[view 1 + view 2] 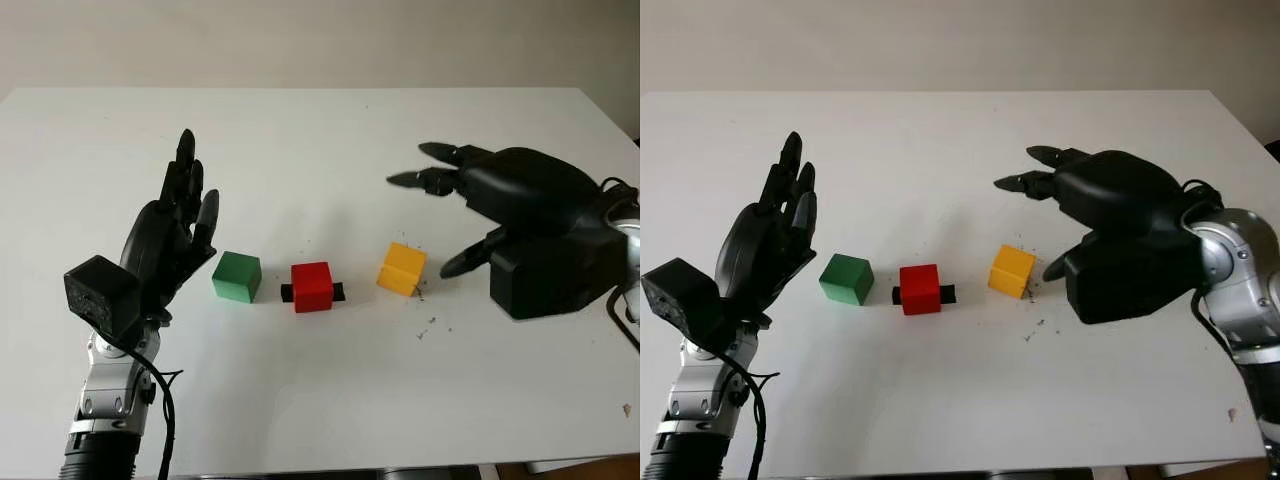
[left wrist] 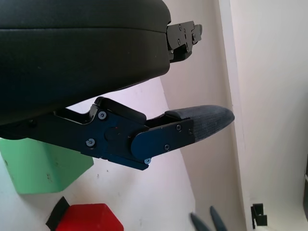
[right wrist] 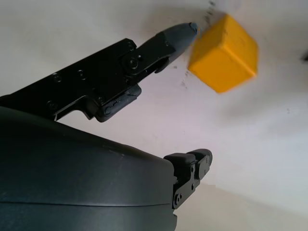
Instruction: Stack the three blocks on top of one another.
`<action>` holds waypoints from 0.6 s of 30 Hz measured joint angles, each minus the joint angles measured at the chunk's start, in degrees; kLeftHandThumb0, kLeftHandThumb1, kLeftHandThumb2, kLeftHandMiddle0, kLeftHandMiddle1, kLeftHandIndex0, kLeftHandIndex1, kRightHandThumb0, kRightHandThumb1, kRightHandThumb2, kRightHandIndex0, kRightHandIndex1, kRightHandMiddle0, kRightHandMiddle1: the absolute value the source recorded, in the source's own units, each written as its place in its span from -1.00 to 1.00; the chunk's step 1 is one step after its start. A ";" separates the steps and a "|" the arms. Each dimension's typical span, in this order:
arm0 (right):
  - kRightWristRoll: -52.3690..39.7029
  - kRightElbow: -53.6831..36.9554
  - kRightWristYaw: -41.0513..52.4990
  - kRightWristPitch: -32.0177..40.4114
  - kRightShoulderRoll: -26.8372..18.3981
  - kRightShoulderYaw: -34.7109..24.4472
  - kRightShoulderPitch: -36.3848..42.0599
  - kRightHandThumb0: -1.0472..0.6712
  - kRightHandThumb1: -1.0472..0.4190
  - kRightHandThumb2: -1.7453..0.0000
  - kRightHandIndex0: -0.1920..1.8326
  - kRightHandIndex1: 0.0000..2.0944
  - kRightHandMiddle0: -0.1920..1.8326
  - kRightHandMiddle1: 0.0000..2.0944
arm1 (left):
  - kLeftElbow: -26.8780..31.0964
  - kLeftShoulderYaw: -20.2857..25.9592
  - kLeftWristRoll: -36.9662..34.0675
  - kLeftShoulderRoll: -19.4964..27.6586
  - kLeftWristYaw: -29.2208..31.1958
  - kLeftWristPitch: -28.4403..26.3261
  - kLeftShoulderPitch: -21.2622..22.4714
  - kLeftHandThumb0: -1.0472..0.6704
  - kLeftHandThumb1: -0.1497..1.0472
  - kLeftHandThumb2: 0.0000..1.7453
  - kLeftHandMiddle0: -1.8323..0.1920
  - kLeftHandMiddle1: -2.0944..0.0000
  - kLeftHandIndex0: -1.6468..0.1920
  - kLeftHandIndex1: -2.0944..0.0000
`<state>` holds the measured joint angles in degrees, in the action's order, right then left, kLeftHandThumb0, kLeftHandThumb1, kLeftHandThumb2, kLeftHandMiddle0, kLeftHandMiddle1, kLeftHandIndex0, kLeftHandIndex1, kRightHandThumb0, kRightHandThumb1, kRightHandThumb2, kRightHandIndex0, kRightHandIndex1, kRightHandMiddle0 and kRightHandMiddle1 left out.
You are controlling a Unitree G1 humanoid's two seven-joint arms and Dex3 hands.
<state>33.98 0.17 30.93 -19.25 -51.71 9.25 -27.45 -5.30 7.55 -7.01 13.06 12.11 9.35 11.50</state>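
My left hand (image 1: 175, 235) is open, holding nothing, just beside the green block (image 1: 237, 277). Next I see the red block (image 1: 312, 287), hiding most of something small and black (image 1: 339, 292). Then the yellow block (image 1: 402, 269), tilted. My right hand (image 1: 500, 200) is open, near it.

Black piece (image 1: 338, 292) mostly hidden behind red block (image 1: 311, 286) (ends showing) — right hand (image 1: 470, 200) hiding table (image 1: 320, 140).

Soft even daylight, faint shadows, slightly blurred yellow block (image 3: 224, 53).
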 measured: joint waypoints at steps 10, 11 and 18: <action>5.41 11.92 -9.34 -13.53 0.41 3.47 -2.68 -0.41 -0.70 0.93 -0.77 -0.95 -0.47 -0.91 | 0.27 1.98 -1.66 -1.44 -2.41 1.73 -0.50 -0.58 1.00 -0.20 0.97 0.95 0.96 0.95; 5.86 13.10 -10.39 -14.58 0.77 3.89 -3.12 -0.41 -0.70 0.93 -0.77 -0.95 -0.47 -0.91 | 0.20 2.12 -1.66 -1.74 -2.60 2.44 -0.51 -0.58 1.00 -0.20 0.97 0.95 0.96 0.95; 8.58 19.77 -19.26 -21.38 3.00 5.98 -4.36 -0.36 -0.74 0.93 -0.79 -0.95 -0.45 -0.91 | -0.96 2.25 0.31 -2.85 -5.25 7.14 -0.50 -0.54 1.00 -0.19 0.95 0.94 0.95 0.95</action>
<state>42.57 19.93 11.67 -40.64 -48.71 15.23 -31.81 -6.26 9.81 -6.70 10.21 6.85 16.48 11.00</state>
